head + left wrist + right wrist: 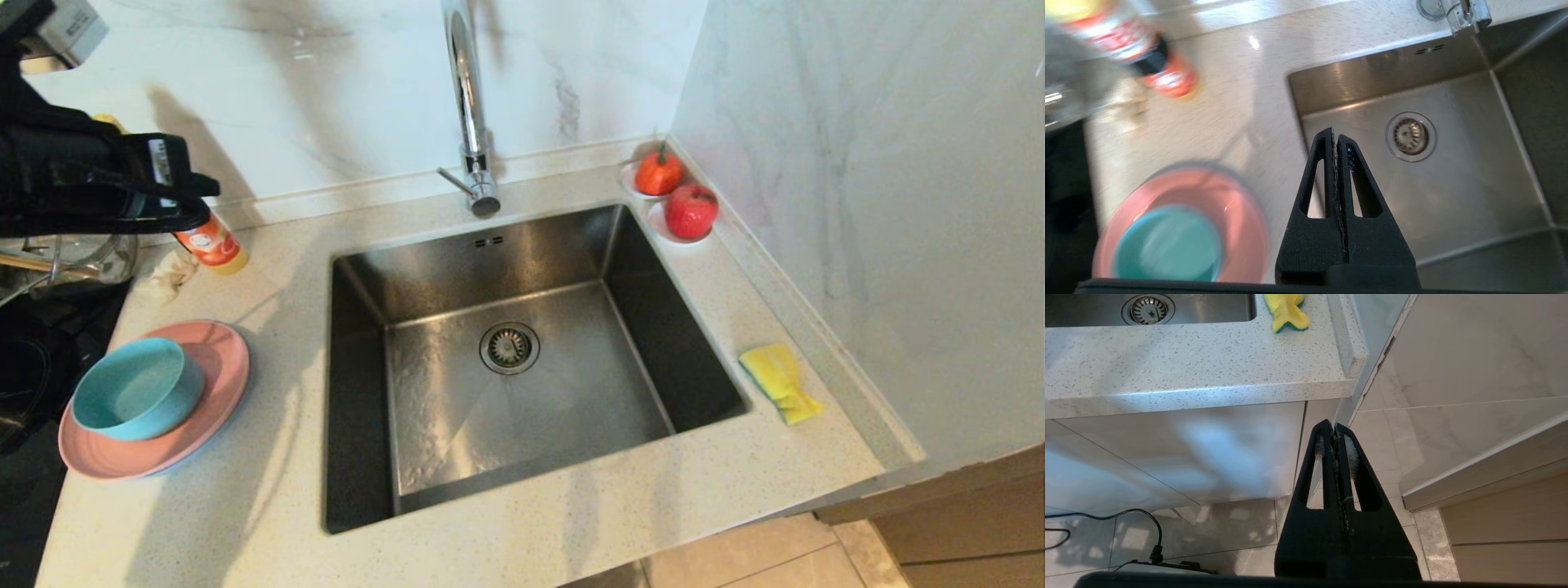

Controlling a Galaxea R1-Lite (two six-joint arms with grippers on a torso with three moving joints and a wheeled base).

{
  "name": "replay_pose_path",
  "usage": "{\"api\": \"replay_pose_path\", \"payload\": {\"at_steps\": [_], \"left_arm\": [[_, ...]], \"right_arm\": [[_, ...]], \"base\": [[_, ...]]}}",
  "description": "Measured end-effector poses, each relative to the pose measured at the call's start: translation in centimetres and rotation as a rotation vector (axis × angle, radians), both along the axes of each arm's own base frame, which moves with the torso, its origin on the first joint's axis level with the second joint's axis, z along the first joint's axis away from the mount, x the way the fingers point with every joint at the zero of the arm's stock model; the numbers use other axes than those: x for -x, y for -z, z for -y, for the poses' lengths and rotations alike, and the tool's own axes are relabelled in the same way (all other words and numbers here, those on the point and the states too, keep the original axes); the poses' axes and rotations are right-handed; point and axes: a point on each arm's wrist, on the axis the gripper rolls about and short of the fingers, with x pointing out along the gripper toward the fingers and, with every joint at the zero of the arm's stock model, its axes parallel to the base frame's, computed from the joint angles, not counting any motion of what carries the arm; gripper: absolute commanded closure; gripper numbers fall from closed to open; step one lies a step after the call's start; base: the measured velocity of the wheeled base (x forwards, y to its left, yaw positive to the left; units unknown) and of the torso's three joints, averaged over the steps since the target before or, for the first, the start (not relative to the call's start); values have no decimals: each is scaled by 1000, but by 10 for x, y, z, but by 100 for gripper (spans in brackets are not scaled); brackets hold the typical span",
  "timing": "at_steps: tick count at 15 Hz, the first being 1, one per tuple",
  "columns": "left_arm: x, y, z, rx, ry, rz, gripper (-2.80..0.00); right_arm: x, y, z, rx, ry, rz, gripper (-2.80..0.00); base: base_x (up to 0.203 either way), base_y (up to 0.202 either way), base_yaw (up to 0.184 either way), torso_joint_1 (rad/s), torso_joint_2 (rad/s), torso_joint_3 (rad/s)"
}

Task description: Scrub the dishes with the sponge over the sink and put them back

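Left gripper (1337, 136) fingers pressed together, empty, above sink (359, 269) rim, teal bowl (137, 389) on pink plate (214, 384) nearby

Bowl (137, 390): teal-blue, plain matte.
Plate (208, 384): pink, plain; a grey-blue rim peeks out beneath it.
Sponge (778, 380): bright yellow, with a green layer on one side.
Sink (522, 359): brushed steel grey, darker on the walls.
Faucet (467, 98): shiny chrome.
Counter (269, 490): off-white, finely speckled.
Wall (857, 163): white marble with grey veins.
Fruits (676, 194): one orange, one red, each on a white dish.
Bottle (211, 245): orange label, yellow base.
Left gripper (1337, 141): black.
Right gripper (1335, 433): black.
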Motion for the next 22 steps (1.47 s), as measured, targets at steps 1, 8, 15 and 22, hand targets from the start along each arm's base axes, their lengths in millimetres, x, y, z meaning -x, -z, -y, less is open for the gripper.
{"api": "replay_pose_path", "payload": {"at_steps": [1, 8, 15, 22], "left_arm": [[21, 3, -2, -7, -10, 30, 0], [183, 56, -26, 36, -226, 244, 0], [268, 178, -30, 19, -209, 299, 0], [253, 266, -26, -49, -27, 228, 0]], "right_arm": [[0, 0, 0, 0, 0, 0, 0], [0, 0, 0, 0, 0, -1, 0], [0, 0, 0, 0, 0, 0, 0], [0, 0, 0, 0, 0, 0, 0]], "base": [[0, 0, 0, 0, 0, 0], [0, 0, 0, 0, 0, 0], [0, 0, 0, 0, 0, 0], [0, 0, 0, 0, 0, 0]]}}
